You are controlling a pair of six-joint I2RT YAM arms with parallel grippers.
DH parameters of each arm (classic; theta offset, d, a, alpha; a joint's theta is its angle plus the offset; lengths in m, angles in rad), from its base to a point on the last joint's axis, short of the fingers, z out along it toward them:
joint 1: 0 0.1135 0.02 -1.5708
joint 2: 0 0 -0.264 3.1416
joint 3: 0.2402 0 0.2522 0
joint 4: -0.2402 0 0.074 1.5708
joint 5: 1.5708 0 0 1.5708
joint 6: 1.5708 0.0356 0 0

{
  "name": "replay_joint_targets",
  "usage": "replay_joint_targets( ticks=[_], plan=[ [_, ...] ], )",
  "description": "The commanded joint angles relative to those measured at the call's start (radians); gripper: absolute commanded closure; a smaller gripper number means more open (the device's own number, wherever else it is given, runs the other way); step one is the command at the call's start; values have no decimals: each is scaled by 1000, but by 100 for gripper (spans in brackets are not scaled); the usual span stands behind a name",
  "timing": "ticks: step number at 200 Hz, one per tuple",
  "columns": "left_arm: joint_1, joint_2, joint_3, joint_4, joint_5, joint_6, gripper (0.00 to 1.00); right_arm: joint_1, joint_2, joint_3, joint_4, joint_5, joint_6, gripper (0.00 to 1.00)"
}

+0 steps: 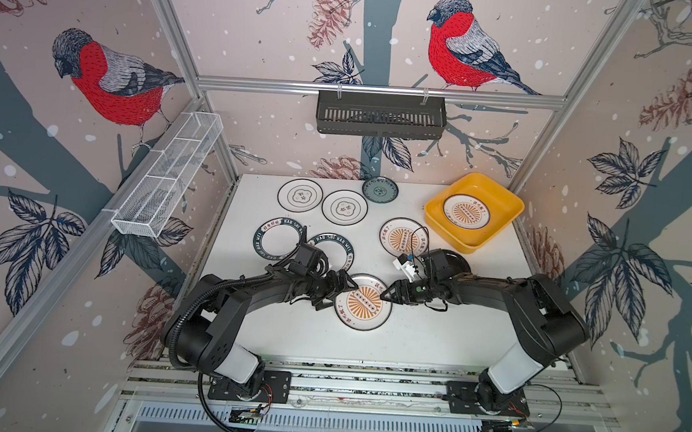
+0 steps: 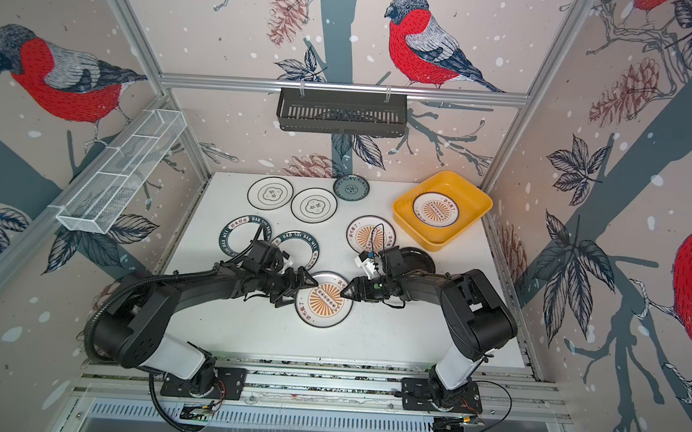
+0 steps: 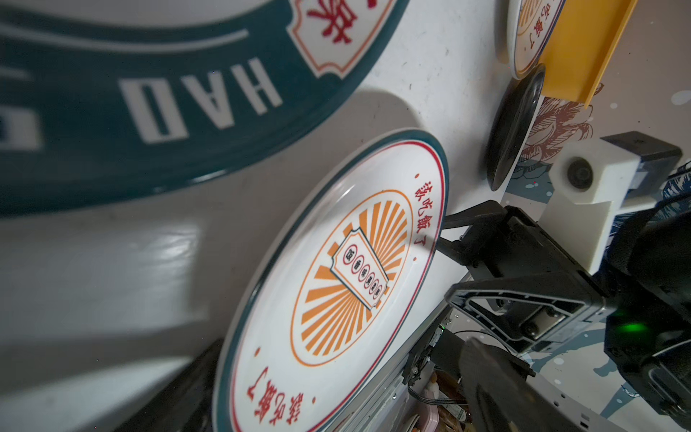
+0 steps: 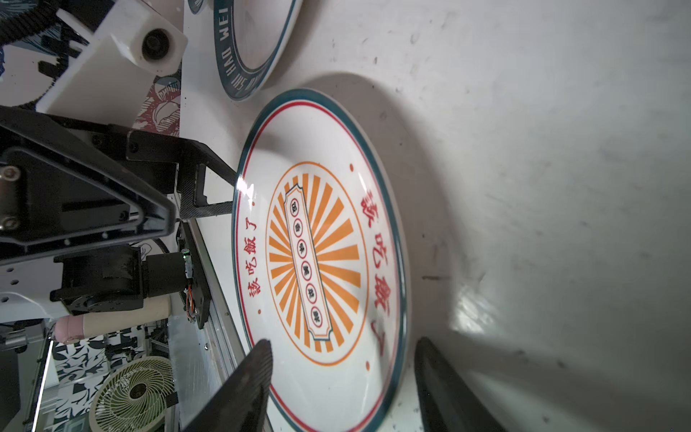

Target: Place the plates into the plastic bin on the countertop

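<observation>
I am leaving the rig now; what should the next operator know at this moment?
Left gripper: open, at the near sunburst plate's left rim.
Right gripper: open, jaws astride its right rim, not clamped.
Done: one sunburst plate lies in the yellow bin.
To do: eight plates on the countertop: this one, a second sunburst plate, the black plate, two lettered plates, two thin-rimmed plates, the teal plate.

1. Sunburst plate (image 4: 318, 262), between left pincer (image 4: 233, 190) and right pincer (image 4: 342, 346): glossy glaze, glare flashing.
2. Counter (image 4: 561, 149) beneath: glossy white, scuffed, speckled.
3. Left pincer's fingers (image 4: 209, 207): black, woven-fibre texture.
4. Plastic bin (image 1: 502, 219), beyond right pincer: smooth yellow plastic.
</observation>
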Motion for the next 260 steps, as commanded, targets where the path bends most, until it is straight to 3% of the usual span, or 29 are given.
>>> replay_joint_targets(
  ticks=[1,18,79,139,222,260],
  plan=[
    [-8,18,8,14,-9,5,4,-2,17,-4,-10,11,17,51],
    [-11,23,12,22,-3,4,4,-5,19,-5,-7,11,20,66],
    [-12,10,24,32,-13,10,4,-39,16,3,6,14,39,91],
    [-11,-1,103,-34,-63,93,4,-73,-24,11,16,20,107,97],
    [-7,25,443,-230,-226,313,4,-195,-229,125,-61,148,254,96],
    [-11,50,545,-170,-230,312,4,-262,-297,171,-56,202,327,96]
  ],
)
